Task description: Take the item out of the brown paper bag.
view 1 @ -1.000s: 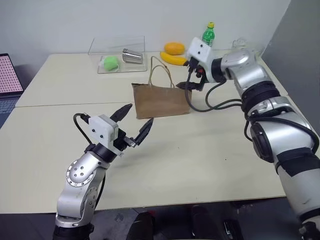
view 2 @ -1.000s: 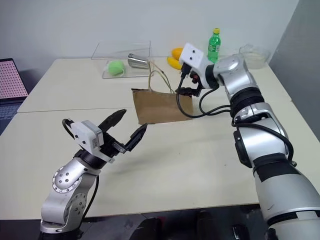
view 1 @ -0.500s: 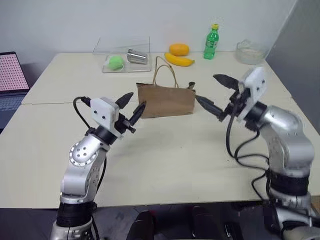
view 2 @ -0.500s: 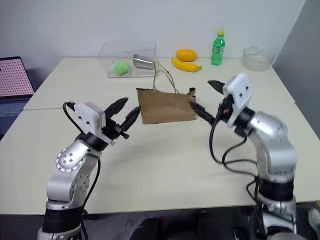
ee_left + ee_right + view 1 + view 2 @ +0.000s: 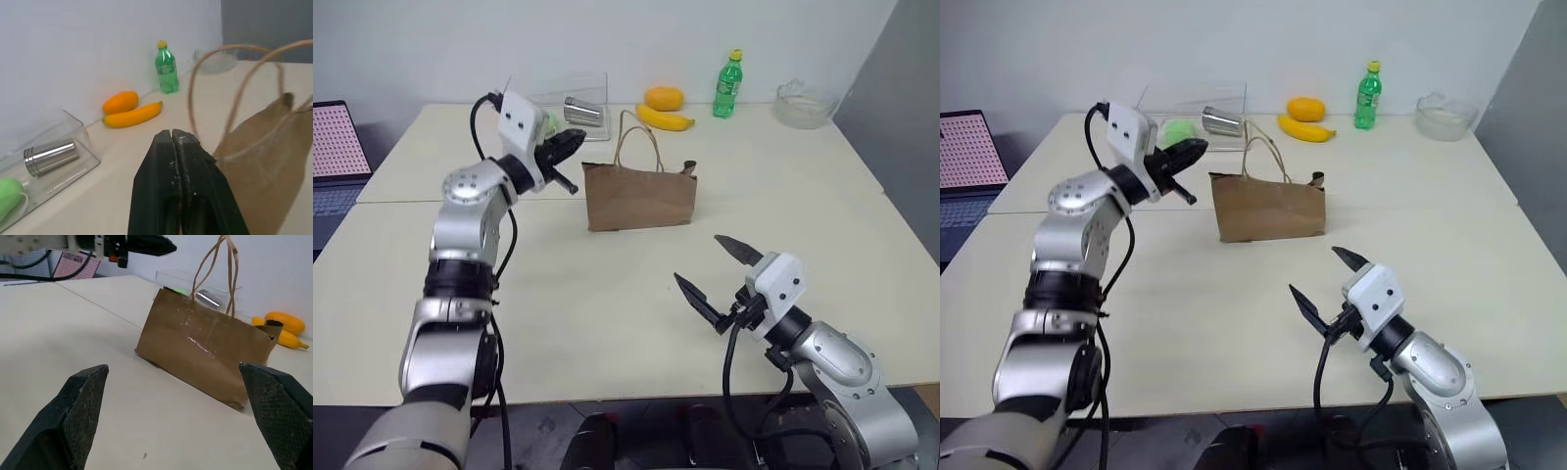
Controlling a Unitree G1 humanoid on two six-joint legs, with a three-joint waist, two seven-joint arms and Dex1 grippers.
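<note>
At the far left edge sits a laptop (image 5: 333, 147) with a pink screen. My left claw (image 5: 570, 144) is raised over the table (image 5: 607, 294), its two black fingers pressed tight together with nothing between them, the tips just beside the upper left corner of the bag (image 5: 640, 197). Behind that claw lies a clear tray (image 5: 1224, 117) with a green ball (image 5: 1175, 132) and a steel cup (image 5: 1221, 121) lying on its side.

The bag stands upright mid-table, mouth up, its thin loop handles (image 5: 636, 147) rising above the rim. I cannot see the item; the bag's brown wall hides whatever is inside.

Behind the bag, near the wall, lie a banana (image 5: 664, 117) and an orange fruit (image 5: 664, 97), touching or nearly so, with a green bottle (image 5: 727, 84) just right of them and a glass bowl (image 5: 801, 103) further right.

My right claw (image 5: 717, 276) hangs low at the near right, well apart from the bag, fingers spread wide and holding nothing, pointing toward the bag.
</note>
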